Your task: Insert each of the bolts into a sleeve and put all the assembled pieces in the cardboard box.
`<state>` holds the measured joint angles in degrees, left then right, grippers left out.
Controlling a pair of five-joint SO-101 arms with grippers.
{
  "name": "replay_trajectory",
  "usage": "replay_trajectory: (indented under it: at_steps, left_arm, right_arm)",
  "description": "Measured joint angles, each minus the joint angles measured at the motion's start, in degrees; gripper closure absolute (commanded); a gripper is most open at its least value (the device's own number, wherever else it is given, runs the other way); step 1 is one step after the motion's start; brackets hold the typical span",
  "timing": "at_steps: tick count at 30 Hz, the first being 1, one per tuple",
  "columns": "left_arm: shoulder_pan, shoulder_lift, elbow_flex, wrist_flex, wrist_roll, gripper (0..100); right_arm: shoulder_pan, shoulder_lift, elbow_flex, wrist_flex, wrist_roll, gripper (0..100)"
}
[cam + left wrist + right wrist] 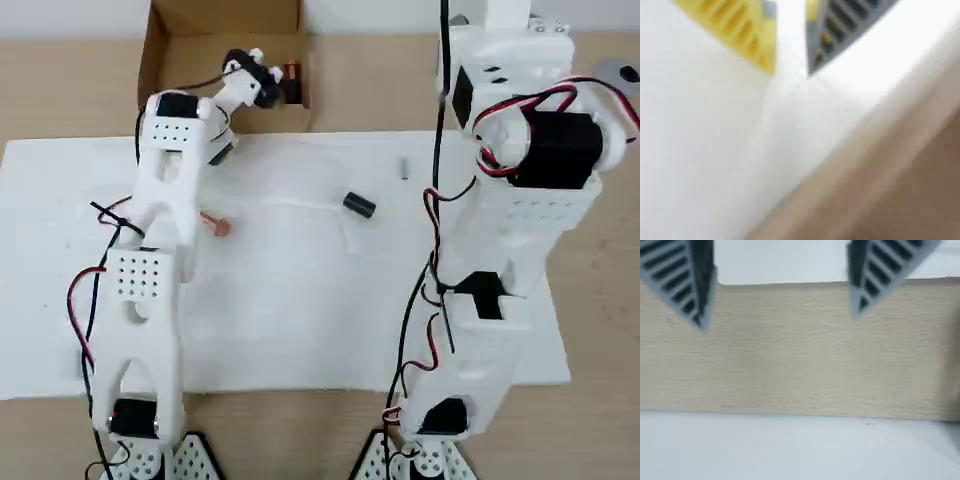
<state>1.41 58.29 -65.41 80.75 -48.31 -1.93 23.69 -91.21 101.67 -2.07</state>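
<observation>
High view puts the left gripper at the front wall of the cardboard box. A small reddish-brown and black piece lies inside the box just beside the gripper, near the front right corner. I judge that piece to be an assembled bolt and sleeve, though it is too small to be sure. In the left wrist view the gripper's fingers stand slightly parted with nothing between them, so it is released. The step in hand looks like delivery into the box. To do it well, the arm should lift clear of the cardboard wall before pulling away, so the light box is not dragged. Out on the white sheet lie a black sleeve on its side, a small grey piece near it, and a pinkish bolt just beside the left arm. The sleeve may roll if nudged. The right gripper hangs wide open, holding nothing, over the wooden surface.
</observation>
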Motion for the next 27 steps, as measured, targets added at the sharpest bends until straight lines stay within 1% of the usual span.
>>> replay_trajectory:
  at_steps: [4,6,9,11,14,19,23,25,27]
  left_arm:
    - [-0.09,-0.79,-17.23,15.65,11.52,94]
    - [-1.41,-1.93,-21.71,18.02,16.26,91]
    - [-6.33,-4.40,-23.91,19.08,16.62,86]
    - [-9.23,-6.33,-22.86,19.43,13.71,86]
    - [-9.93,-10.11,-15.56,19.43,8.09,86]
    - [-9.76,-19.25,6.33,19.43,-8.79,87]
    - [-9.58,-29.45,23.65,19.43,-23.21,93]
    - [-9.05,-34.46,30.33,19.43,-28.22,92]
    - [-8.79,-39.38,36.40,19.43,-31.74,91]
  right_arm:
    - [0.00,0.00,0.00,0.00,0.00,78.1]
    - [0.00,0.00,0.00,0.00,0.00,78.1]
    - [0.00,0.00,0.00,0.00,0.00,78.1]
    - [0.00,0.00,0.00,0.00,0.00,78.1]
    - [0.00,0.00,0.00,0.00,0.00,78.1]
    - [0.00,0.00,0.00,0.00,0.00,78.1]
    - [0.00,0.00,0.00,0.00,-0.70,78.1]
    - [0.00,0.00,0.09,0.00,-1.05,78.1]
    - [0.00,0.00,0.09,0.00,-1.05,78.1]
